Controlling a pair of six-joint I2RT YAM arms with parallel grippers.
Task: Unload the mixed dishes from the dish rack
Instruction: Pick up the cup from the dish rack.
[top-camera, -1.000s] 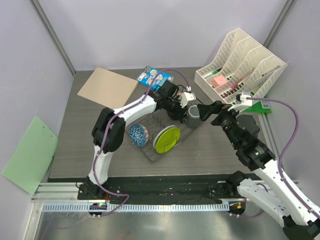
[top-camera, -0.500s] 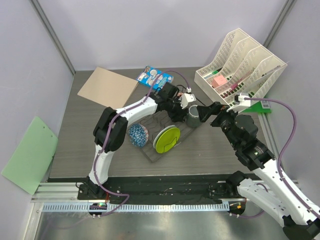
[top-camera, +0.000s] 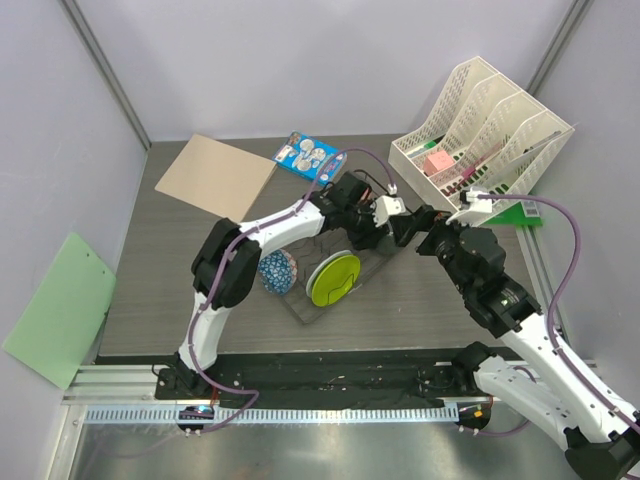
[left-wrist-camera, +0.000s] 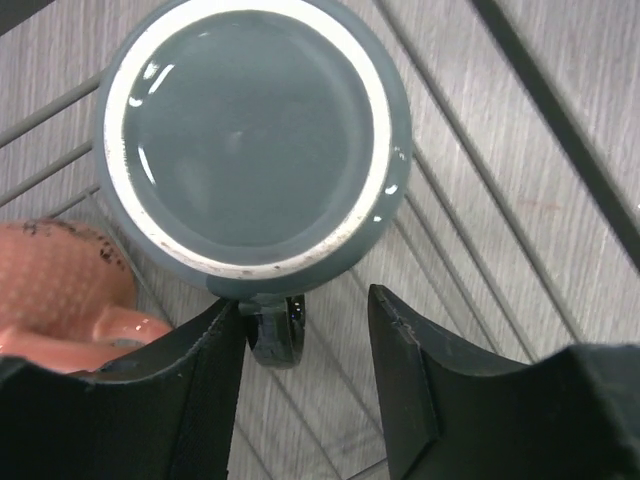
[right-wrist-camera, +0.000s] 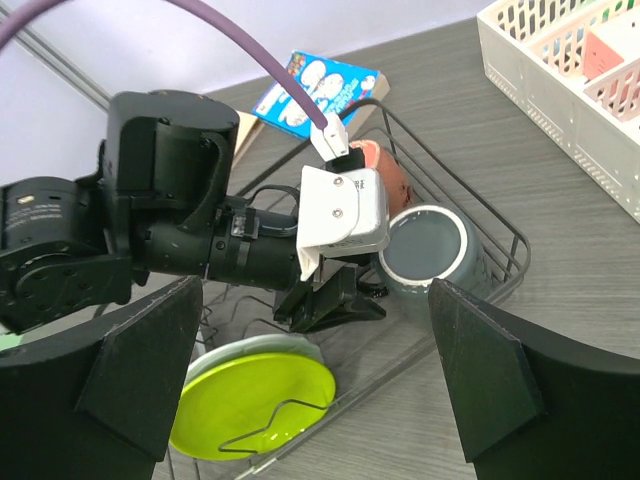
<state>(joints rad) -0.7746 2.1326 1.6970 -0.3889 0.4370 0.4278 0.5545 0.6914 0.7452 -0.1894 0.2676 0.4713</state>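
Observation:
In the left wrist view the grey mug (left-wrist-camera: 250, 140) stands upside down on the dish rack (left-wrist-camera: 450, 250) wires. My left gripper (left-wrist-camera: 305, 310) is open, its fingers either side of the mug's handle (left-wrist-camera: 275, 335), which touches the left finger. The salmon-pink cup (left-wrist-camera: 60, 290) lies beside the mug. My right gripper (right-wrist-camera: 315, 330) is open and empty, hovering just right of the rack (top-camera: 330, 308). The lime-green plate (top-camera: 335, 278) leans in the rack with the white plate (right-wrist-camera: 240, 350) behind it. The blue speckled bowl (top-camera: 275, 270) is at the rack's left end. From above, my left wrist (top-camera: 372, 238) hides the mug.
The white slotted file organiser (top-camera: 480, 130) stands at the back right. The blue snack packet (top-camera: 305, 153) and a cardboard sheet (top-camera: 215, 175) lie behind the rack. A green clipboard (top-camera: 60, 305) lies off the table's left edge.
My left gripper has moved right over the mug and now covers it from above. My right gripper has moved slightly down.

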